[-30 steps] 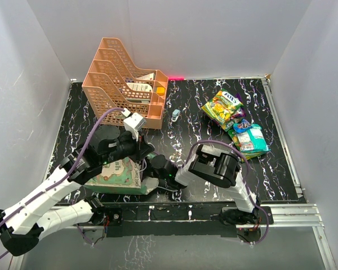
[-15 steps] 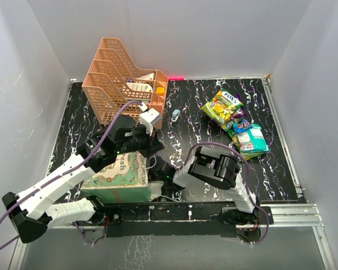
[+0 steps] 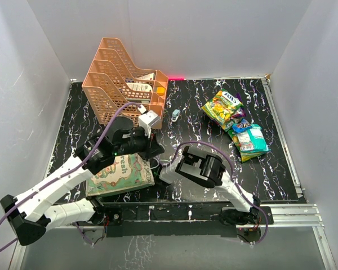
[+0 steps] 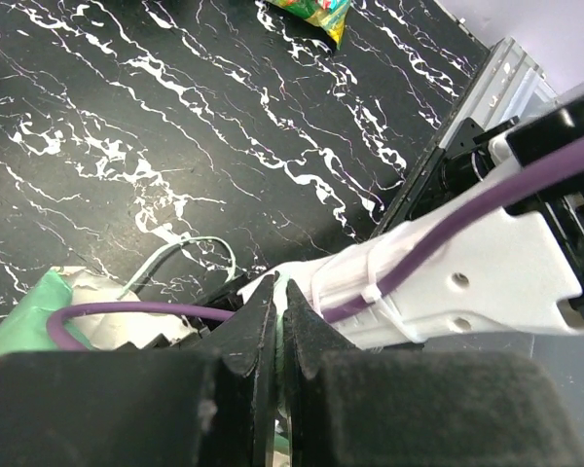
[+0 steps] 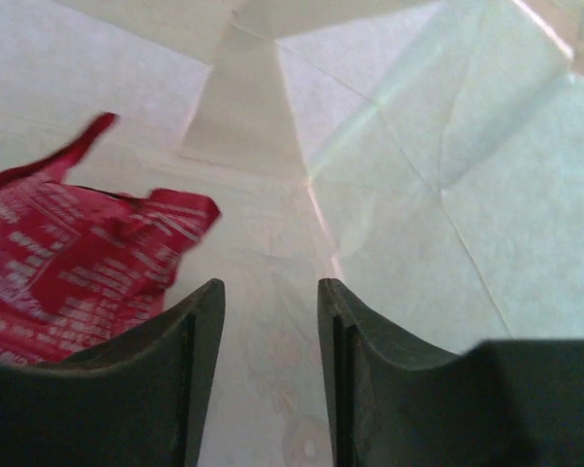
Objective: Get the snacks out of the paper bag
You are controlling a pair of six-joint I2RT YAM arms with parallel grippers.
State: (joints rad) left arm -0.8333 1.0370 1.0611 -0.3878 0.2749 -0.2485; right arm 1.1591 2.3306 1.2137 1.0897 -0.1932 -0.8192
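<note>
Since the earlier frame the paper bag (image 3: 118, 175) has tipped so that its patterned side is facing up, and the right arm's elbow has shifted left toward the bag mouth. The left gripper (image 4: 277, 287) is pressing its jaws together on a thin green edge of the bag, a detail only the left wrist view is showing, along with a white string handle (image 4: 190, 251). Only the right wrist view is showing the bag's cream interior, where the right gripper (image 5: 271, 321) is holding its fingers apart around nothing, just beside a red packet (image 5: 68, 272). The packet's white print is too blurred to read, and the bag's lettering is only partly legible. The other snacks (image 3: 236, 121) are lying piled at the table's (image 3: 197, 132) right side, well apart from the bag, with open marbled surface between. The bag is lying near the near edge.
</note>
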